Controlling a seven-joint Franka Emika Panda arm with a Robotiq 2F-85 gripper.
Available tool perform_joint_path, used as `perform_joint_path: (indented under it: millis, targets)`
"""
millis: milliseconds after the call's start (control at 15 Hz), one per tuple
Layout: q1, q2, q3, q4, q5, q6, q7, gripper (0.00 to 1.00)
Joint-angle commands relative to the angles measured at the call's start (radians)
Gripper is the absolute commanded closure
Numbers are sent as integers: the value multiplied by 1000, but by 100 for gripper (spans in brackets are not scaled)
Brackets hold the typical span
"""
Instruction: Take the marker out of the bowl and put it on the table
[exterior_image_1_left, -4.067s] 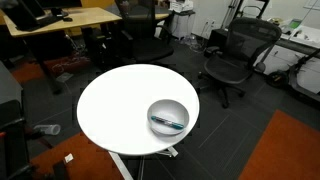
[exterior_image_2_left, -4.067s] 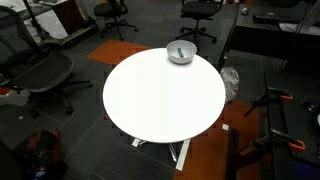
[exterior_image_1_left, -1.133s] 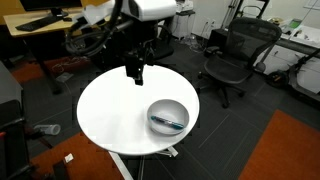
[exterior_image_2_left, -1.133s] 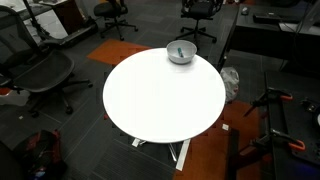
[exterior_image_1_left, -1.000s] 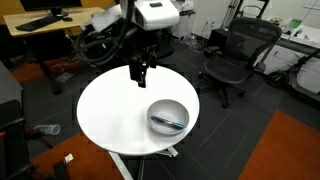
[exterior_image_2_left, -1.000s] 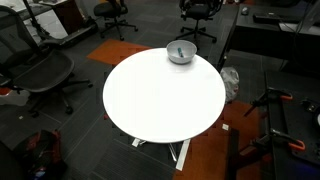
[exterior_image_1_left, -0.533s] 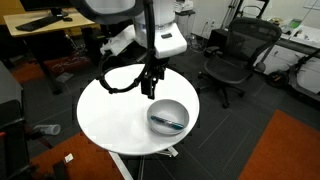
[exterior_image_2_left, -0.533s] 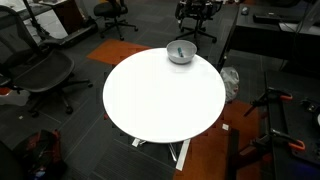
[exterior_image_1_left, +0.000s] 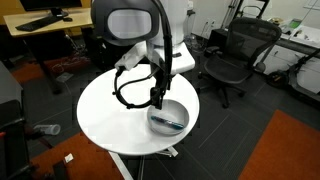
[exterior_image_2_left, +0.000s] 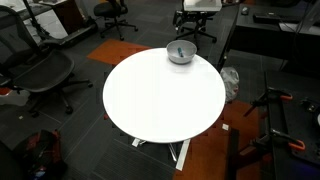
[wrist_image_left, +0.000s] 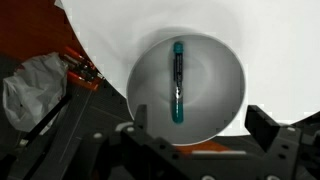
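As my black two-fingered claw (wrist_image_left: 200, 132) hangs spread wide and empty above the round shallow grey-silver bowl (wrist_image_left: 222, 80), I judge the step in hand to be the approach to the pick. Below it the slim dark marker with a teal-blue section (wrist_image_left: 177, 82) lies flat on the bowl's floor; the next move calls for a descent with fingers straddling the barrel. Beyond, the large round white-topped table (wrist_image_left: 285, 45) carries the bowl near its edge.

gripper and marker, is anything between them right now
Nothing. In the wrist view the open gripper hangs over the marker, which lies alone in the bowl, with only empty space between them.
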Motion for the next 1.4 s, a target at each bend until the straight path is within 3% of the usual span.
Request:
perform_joint_path:
  millis: [0,1333]
  targets:
    - [-15,74,-2,78,35,8,-48,0]
    - [-60,371,12,341,86,-20,-137,0]
